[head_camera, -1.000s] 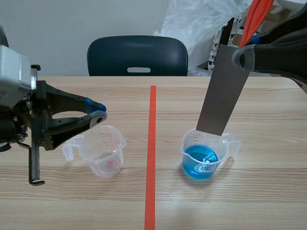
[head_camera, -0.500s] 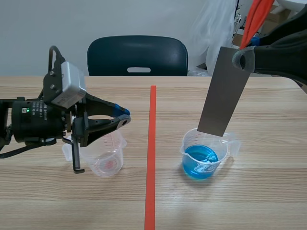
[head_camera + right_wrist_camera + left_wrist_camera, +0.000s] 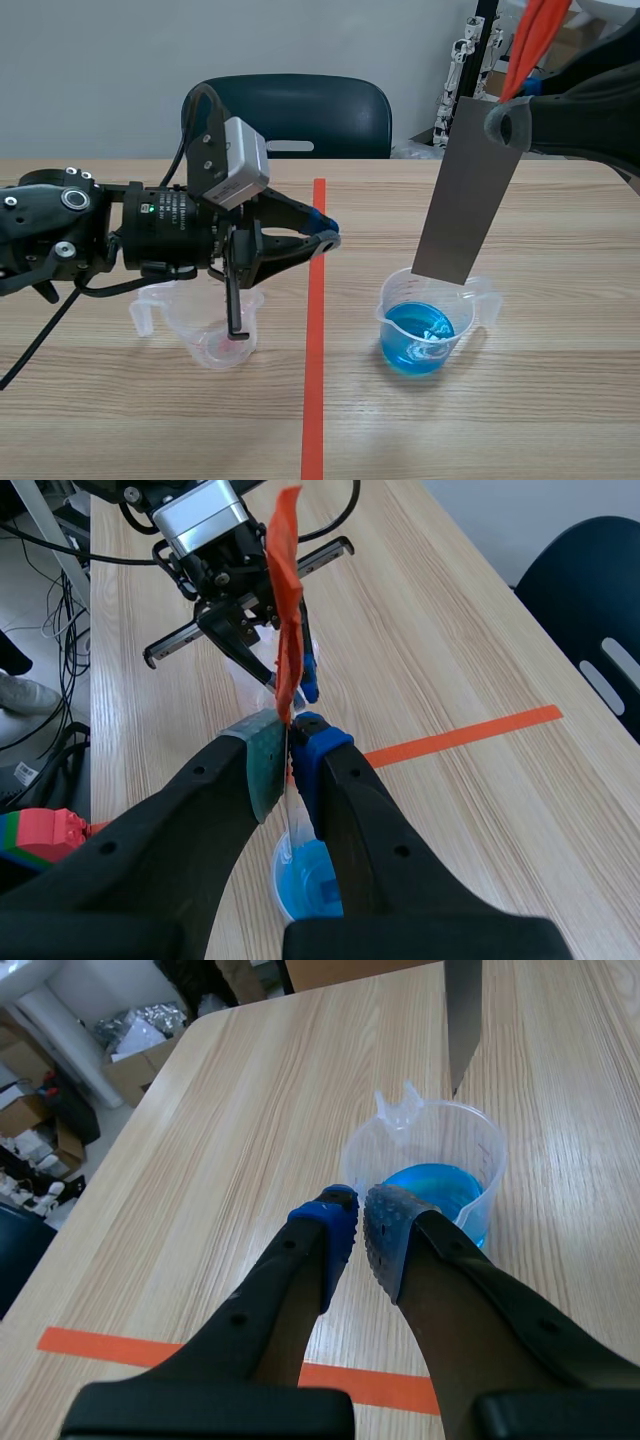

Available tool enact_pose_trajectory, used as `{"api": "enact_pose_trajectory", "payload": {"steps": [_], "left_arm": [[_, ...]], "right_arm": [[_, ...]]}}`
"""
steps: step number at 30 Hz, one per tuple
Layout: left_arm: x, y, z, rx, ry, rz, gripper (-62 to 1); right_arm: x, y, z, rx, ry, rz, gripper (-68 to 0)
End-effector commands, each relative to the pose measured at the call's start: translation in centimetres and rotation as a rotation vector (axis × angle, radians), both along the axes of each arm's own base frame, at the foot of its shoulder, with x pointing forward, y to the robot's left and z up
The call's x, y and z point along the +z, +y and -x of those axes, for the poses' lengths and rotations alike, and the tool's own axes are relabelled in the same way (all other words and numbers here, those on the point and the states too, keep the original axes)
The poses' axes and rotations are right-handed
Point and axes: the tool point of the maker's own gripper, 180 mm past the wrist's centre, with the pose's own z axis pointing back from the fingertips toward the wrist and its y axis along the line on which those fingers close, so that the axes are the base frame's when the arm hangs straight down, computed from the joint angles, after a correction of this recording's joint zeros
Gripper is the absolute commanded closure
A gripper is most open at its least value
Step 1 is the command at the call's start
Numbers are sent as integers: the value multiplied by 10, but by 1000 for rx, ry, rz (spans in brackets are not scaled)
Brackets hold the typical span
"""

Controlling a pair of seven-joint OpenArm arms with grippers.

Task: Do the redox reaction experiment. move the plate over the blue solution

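Cup (image 3: pixel 478 306) of blue solution (image 3: pixel 415 345)

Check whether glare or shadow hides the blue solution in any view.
Scene view: white glints on the solution, blue plainly visible; faint shadow under the beaker. Left wrist view: sheen on the table beside the beaker, solution unhidden. Right wrist view: the right gripper, shut on the plate, covers most of the beaker; only a blue patch shows.

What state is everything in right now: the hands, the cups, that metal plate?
Right hand, shut on the plate.
Left hand, shut, holding nothing.
Plate, hanging tilted, not dipped.
Blue cup, upright, partly filled with blue solution.
Clear cup, upright, only a pinkish trace inside.
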Motion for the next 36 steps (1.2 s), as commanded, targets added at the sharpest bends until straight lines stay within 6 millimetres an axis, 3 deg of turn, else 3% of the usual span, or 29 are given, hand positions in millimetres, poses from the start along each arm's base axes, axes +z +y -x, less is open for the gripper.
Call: {"api": "enact_pose_trajectory", "payload": {"steps": [1,19,36], "left_arm": [[7,-4,-4,3,-6,27,-70],[-1,-33,16,-89,65,49,-70],[-2,-32,14,-86,64,42,-70]], "right_arm": [[12,-5,-7,-14,-29,-10,-4],[10,-19,-19,-65,-28,-1,-4],[14,-19,-21,-66,-44,-1,-4]]}}
